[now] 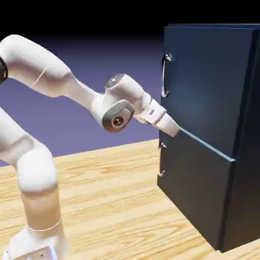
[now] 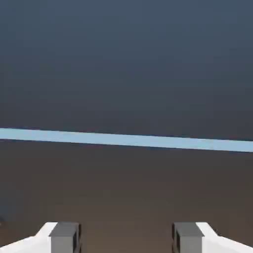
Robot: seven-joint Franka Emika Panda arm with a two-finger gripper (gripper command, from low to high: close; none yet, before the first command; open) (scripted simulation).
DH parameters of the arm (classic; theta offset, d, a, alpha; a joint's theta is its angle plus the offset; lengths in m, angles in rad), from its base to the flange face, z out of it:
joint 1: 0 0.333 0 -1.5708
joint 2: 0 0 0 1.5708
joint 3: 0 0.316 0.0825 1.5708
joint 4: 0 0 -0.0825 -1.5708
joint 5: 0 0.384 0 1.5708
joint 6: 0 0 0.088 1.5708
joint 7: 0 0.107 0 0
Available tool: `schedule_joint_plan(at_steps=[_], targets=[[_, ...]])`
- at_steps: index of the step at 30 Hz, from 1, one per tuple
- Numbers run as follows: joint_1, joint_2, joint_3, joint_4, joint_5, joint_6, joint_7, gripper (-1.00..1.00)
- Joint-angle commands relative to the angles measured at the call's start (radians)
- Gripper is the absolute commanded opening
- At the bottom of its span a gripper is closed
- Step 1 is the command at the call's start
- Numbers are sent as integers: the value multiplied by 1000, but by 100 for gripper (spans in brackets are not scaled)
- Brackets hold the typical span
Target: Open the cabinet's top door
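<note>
The dark navy cabinet (image 1: 244, 152) stands at the exterior view's right. Its top door (image 1: 203, 86) lies flush and carries a long curved silver handle (image 1: 165, 76) near its left edge. My gripper (image 1: 172, 129) is at the door's lower left corner, below that handle, right at the pale seam (image 1: 208, 145) between the two doors. In the hand view the dark door front fills the picture and the seam (image 2: 126, 140) runs across it. The gripper (image 2: 126, 239) is open, its grey fingertips (image 2: 64, 237) wide apart with nothing between them. No handle shows in the hand view.
The lower door (image 1: 195, 188) has a small silver handle (image 1: 161, 160) just under my gripper. The cabinet stands on a light wooden table (image 1: 111, 203). My white arm (image 1: 35, 172) rises from the lower left.
</note>
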Motion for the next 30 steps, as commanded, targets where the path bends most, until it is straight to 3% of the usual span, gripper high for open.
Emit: schedule_joint_plan(at_steps=[1, 30], targets=[[-20, -19, 22, 6, 44, -7, -19, 0], [-603, -579, 653, 177, 1305, -208, -559, 0]])
